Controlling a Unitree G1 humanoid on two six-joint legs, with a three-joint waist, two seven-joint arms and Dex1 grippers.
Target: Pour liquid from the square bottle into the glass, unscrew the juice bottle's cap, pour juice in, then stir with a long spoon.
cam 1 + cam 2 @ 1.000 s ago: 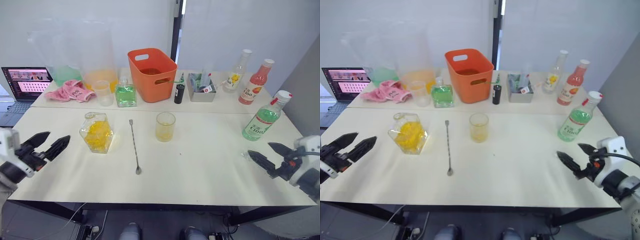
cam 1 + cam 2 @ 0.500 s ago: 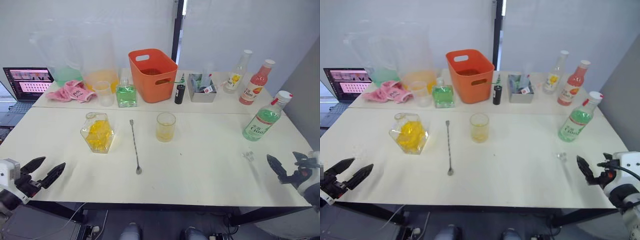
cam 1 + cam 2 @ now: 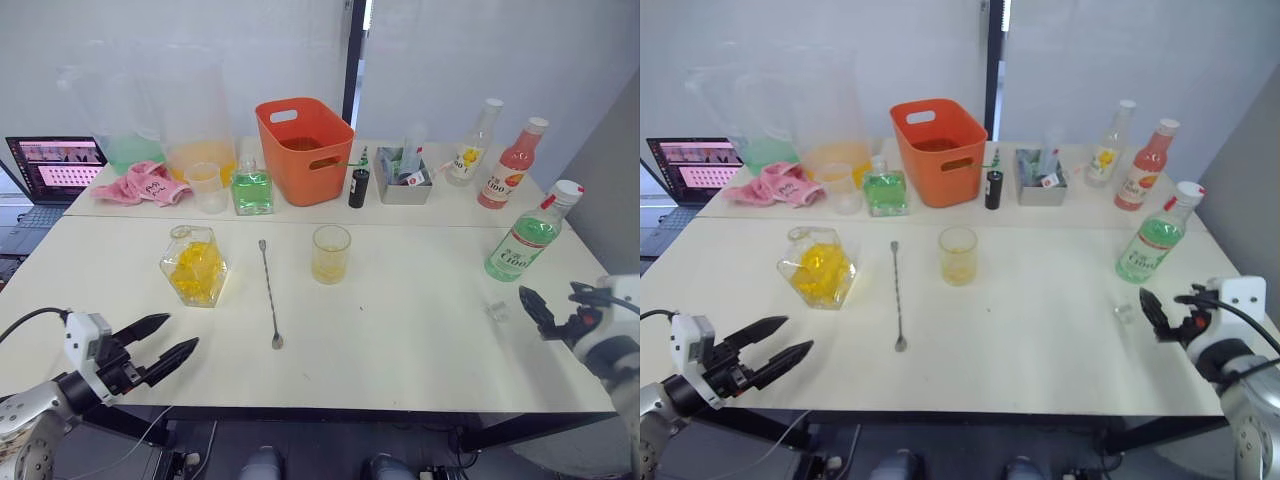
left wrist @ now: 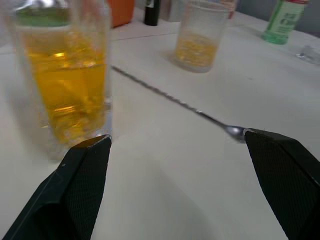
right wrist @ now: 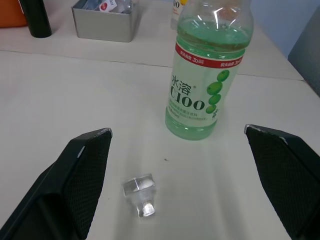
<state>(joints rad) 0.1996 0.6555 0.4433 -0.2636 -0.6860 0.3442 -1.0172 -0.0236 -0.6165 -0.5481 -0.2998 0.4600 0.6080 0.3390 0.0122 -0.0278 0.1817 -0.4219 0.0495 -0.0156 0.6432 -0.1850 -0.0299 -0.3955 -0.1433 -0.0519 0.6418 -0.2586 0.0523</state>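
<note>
Facing the square bottle (image 3: 195,266) and the juice bottle (image 3: 527,236), left hand (image 3: 160,345) and right hand (image 5: 180,165) hover empty above the table (image 3: 400,330), fingers spread, ready to grasp.

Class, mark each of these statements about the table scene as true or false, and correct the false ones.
1. The long spoon lies flat on the table between the square bottle and the glass. True.
2. The glass is empty. False: it holds some yellow liquid.
3. The right hand is shut on the green bottle. False: it is open, with the bottle standing beyond it, untouched.
4. A small clear stopper lies on the table near the green bottle. True.
5. The left hand holds the spoon. False: it is open and holds nothing.
</note>
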